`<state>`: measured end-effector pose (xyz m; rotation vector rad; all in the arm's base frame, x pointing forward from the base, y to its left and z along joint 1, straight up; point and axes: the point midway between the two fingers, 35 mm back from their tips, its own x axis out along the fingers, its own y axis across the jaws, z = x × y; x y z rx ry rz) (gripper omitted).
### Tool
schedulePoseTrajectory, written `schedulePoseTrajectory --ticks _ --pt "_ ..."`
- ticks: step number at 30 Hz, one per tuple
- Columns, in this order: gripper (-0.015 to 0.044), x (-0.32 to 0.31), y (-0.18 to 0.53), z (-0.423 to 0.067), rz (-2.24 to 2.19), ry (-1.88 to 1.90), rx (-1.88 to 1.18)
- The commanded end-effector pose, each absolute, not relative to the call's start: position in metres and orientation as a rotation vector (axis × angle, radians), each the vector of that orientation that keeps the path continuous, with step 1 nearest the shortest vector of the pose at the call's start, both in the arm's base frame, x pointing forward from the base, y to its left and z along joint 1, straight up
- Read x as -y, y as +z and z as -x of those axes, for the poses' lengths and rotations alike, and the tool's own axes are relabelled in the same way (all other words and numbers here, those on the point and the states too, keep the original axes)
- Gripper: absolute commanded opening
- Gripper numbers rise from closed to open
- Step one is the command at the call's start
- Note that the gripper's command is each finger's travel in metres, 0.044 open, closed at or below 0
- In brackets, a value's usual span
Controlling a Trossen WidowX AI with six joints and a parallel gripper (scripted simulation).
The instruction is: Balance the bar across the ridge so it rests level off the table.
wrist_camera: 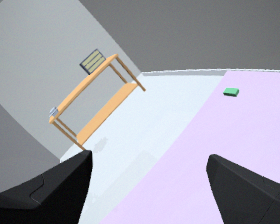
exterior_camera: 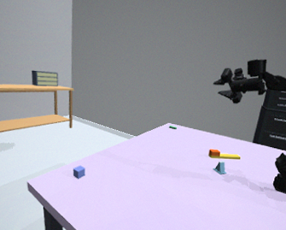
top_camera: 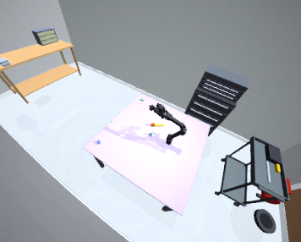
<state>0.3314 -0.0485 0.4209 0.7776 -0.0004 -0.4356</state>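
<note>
The bar (exterior_camera: pixel 224 155) is seen flat on the worktop (exterior_camera: pixel 158 194), just behind the ridge (exterior_camera: pixel 220 168). High above the ridge, the jaws are held partly open, gripping nothing.
</note>
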Motion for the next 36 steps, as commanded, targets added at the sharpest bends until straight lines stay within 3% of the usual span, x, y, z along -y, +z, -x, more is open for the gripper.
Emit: schedulePoseTrajectory --ticks 1,18,36 --pt "0.0315 0.063 0.396 -0.339 -0.828 -0.505 -0.069" --pt "0.0315 0.124 0.279 -0.34 -1.155 -0.896 -0.368" --pt "0.0315 0.166 0.168 -0.28 -1.697 -1.567 -0.581"
